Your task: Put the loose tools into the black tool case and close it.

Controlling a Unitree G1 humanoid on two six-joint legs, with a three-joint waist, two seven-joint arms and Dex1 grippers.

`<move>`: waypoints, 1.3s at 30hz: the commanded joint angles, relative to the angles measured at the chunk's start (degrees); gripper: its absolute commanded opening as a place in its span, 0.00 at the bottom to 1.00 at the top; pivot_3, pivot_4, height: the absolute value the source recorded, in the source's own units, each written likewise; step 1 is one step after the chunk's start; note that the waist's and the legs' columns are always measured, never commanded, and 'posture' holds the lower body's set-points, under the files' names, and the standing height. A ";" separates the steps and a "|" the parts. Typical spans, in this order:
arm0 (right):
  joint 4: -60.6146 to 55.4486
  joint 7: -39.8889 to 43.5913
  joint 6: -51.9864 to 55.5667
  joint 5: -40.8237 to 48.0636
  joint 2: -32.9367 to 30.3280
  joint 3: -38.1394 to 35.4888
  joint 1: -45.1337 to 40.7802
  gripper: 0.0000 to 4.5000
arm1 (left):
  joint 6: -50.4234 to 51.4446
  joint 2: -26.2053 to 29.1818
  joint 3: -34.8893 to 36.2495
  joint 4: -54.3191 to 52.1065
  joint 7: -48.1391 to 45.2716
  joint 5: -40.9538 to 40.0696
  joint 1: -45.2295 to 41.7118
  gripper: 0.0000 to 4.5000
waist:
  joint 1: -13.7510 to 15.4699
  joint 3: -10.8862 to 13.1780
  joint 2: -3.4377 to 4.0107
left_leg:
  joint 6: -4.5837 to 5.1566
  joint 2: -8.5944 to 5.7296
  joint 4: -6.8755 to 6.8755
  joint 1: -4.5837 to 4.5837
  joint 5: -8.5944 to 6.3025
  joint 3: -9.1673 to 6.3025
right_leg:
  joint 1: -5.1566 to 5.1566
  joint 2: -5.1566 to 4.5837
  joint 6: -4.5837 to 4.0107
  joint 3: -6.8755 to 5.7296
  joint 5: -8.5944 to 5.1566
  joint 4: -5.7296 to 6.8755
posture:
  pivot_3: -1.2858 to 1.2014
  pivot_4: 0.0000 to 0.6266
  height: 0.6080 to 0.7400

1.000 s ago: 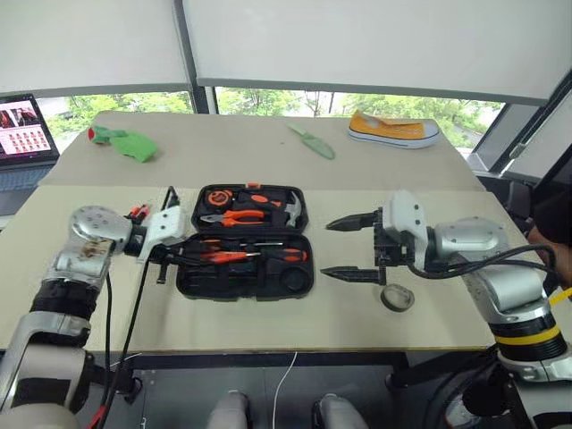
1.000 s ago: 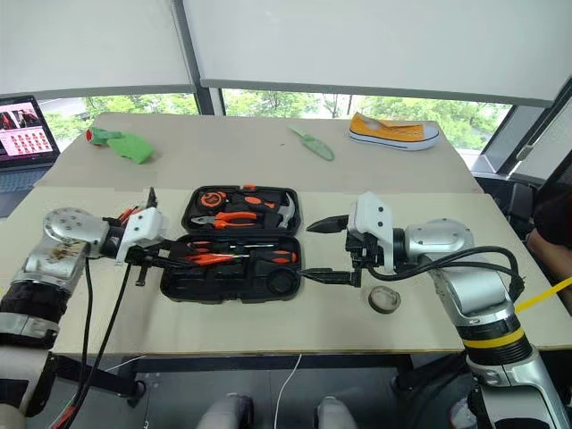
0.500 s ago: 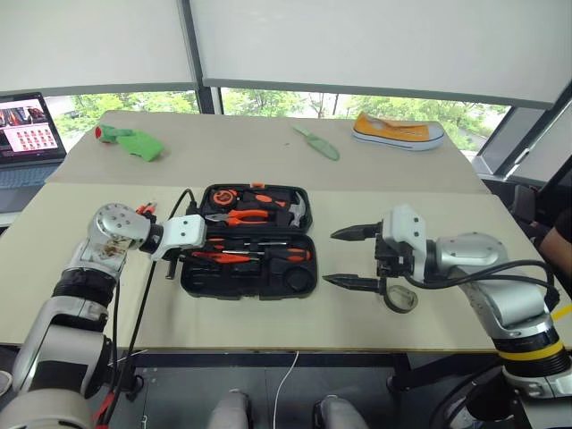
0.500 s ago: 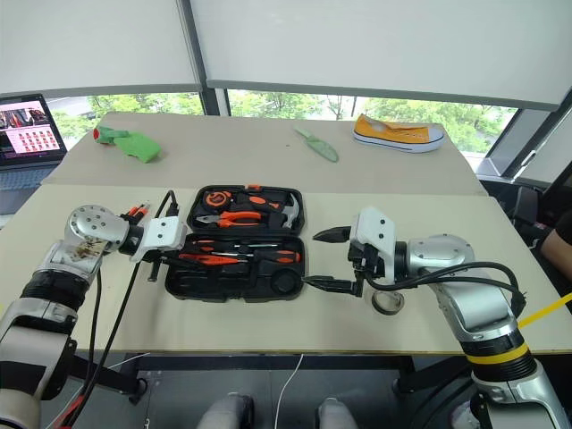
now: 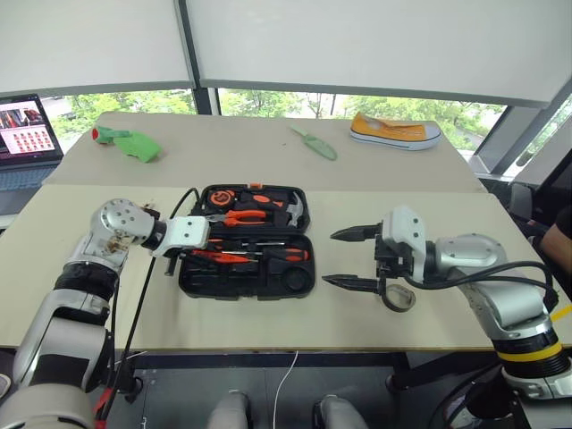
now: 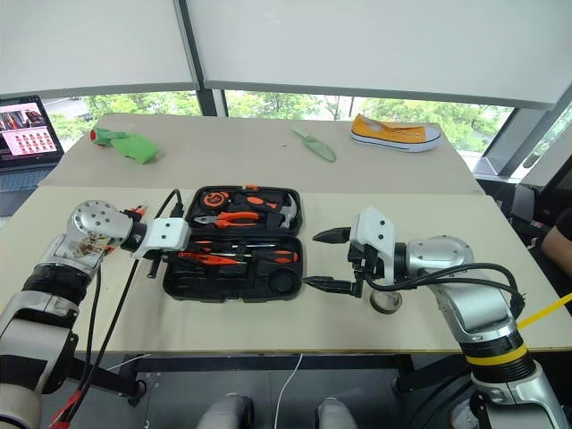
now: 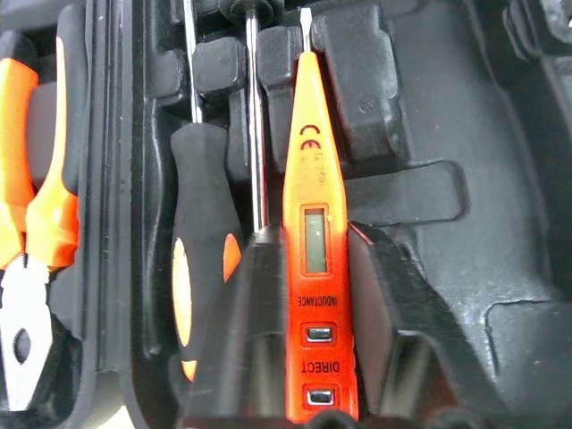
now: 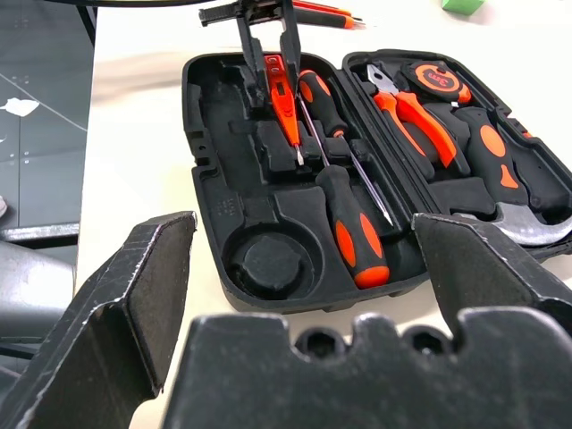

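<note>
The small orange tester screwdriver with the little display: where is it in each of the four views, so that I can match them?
Left eye view: orange tester in the near half of the black tool case, toward its left end.
Right eye view: same slot.
Left wrist view, beside a black-handled screwdriver.
Right wrist view, beside that screwdriver.
Shared landmark: orange-handled pliers, in the case's other half.

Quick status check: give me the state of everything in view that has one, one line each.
black tool case: open, lid flat on the table.
orange tester screwdriver: lying in the case, between the left gripper's fingers.
left gripper: fingers either side of the tester; grip unclear.
right gripper: open, empty, beside the case.
laptop: open, screen lit.
</note>
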 commanded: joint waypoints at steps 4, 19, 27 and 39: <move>-1.91 1.02 1.96 3.09 -0.90 -2.61 0.30 1.00 | -1.73 0.33 6.77 1.90 -5.92 -9.32 -0.27 0.52 | 0.06 0.01 -0.02 | 0.00 0.01 0.02 -0.07 0.00 -0.01 | -0.04 0.01 0.00 -0.01 0.00 -0.01 | 0.52 0.24 1.00; -3.47 0.51 4.70 4.60 -1.92 -4.41 4.23 1.00 | 3.61 -5.31 11.55 6.04 0.71 -11.49 6.14 0.01 | 0.15 0.01 -0.01 | 0.02 0.02 0.17 -0.06 -0.01 -0.04 | 0.02 0.04 0.04 -0.03 0.03 0.03 | 0.52 0.24 1.00; -5.31 -0.75 6.00 5.26 -2.43 -5.49 6.42 1.00 | 1.53 -5.16 9.40 9.30 4.18 -6.55 6.44 0.01 | 0.31 -0.03 0.03 | 0.03 0.01 0.20 0.00 -0.02 -0.04 | 0.12 0.00 0.04 -0.03 0.04 0.02 | 0.52 0.24 1.00; -3.32 -1.38 1.23 4.41 0.15 -6.08 6.58 1.00 | 3.51 -4.46 17.65 0.34 3.88 -16.57 12.10 0.07 | 0.15 -0.08 0.11 | 0.03 0.02 0.21 0.04 -0.02 -0.04 | 0.13 0.01 0.03 -0.01 0.05 0.03 | 0.52 0.24 1.00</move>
